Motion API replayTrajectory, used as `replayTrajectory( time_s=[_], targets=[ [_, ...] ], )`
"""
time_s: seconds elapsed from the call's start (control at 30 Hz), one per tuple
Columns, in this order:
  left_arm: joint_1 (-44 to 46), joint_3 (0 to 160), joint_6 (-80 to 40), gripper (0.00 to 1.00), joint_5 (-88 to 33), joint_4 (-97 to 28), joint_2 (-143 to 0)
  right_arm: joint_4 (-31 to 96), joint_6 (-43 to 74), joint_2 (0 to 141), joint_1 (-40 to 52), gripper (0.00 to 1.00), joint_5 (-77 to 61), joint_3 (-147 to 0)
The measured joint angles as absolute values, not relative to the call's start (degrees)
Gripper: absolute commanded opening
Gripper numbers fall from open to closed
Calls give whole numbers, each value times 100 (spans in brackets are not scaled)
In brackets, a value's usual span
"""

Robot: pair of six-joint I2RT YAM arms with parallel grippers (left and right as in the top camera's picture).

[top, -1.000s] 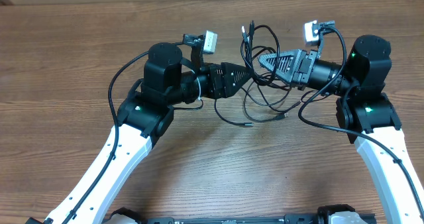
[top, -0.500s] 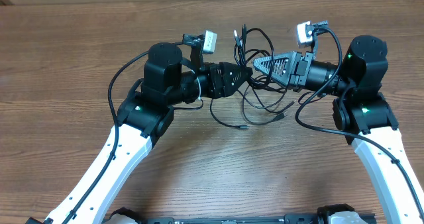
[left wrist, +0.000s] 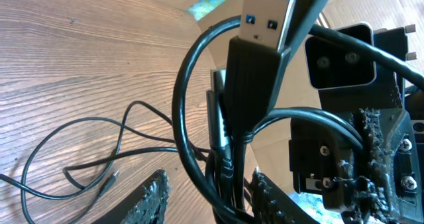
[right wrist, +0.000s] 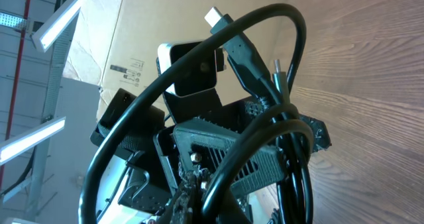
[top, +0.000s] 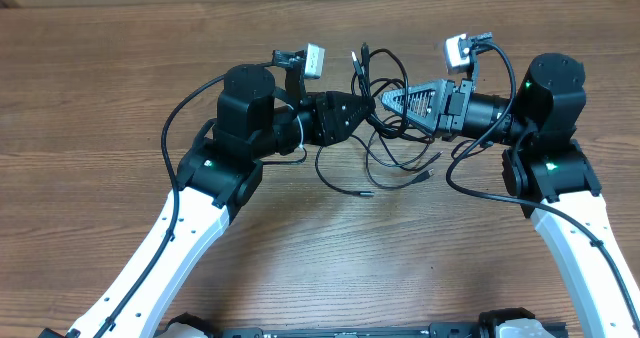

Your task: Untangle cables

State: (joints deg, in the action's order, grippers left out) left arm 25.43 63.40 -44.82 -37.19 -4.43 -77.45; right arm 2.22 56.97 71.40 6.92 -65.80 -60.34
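The cables [top: 386,130] are thin black cords looped in a tangle at the table's far middle, partly lifted between both grippers. My left gripper [top: 368,108] points right with its jaws apart. In the left wrist view [left wrist: 209,179] a bundle of cords runs between the fingers against the right finger [left wrist: 268,196], and a blue-tipped USB plug [left wrist: 262,32] stands above. My right gripper [top: 389,100] points left, tip to tip with the left one, and is shut on a cable loop [right wrist: 265,15]. A silvery plug tip [right wrist: 213,15] sticks up from that loop.
Loose cord ends with small plugs [top: 428,175] trail on the wooden table [top: 300,238] below the grippers, and another small plug [left wrist: 112,175] lies by the left finger. The two arms' camera mounts [top: 315,60] stand close to the tangle.
My right gripper has shifted left with the tangle, closer to the left gripper. The left jaws have narrowed around the cords.
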Motion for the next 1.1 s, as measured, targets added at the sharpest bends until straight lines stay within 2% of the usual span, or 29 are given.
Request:
replayTrajectory(
  time_s=[0.17, 0.47, 0.63, 0.7, 0.83, 0.97, 1.1],
  targets=[
    [2543, 6340, -4484, 36, -3656, -443, -7745, 222, 5697, 7140, 784, 4, -6578, -6034],
    [2554, 6348, -4497, 5, -3638, -399, -7745, 257, 5695, 7142, 867, 4, -6578, -6034],
    [2554, 6348, -4506, 4, -3636, -399, -7745, 272, 5653, 7142, 867, 4, -6580, -6034],
    [2554, 6348, -4506, 4, -3634, -408, -7745, 338, 5594, 7140, 867, 10, -6576, -6034],
    [2552, 6348, -4504, 4, -3601, -530, -7745, 751, 5339, 7140, 867, 15, -6464, -6042],
    [2547, 6348, -4499, 4, -3573, -683, -7749, 1559, 4943, 7142, 864, 29, -5992, -6053],
    [2495, 6348, -4501, 4, -3570, -821, -7754, 2351, 4589, 7142, 862, 51, -5264, -6066]
  ],
)
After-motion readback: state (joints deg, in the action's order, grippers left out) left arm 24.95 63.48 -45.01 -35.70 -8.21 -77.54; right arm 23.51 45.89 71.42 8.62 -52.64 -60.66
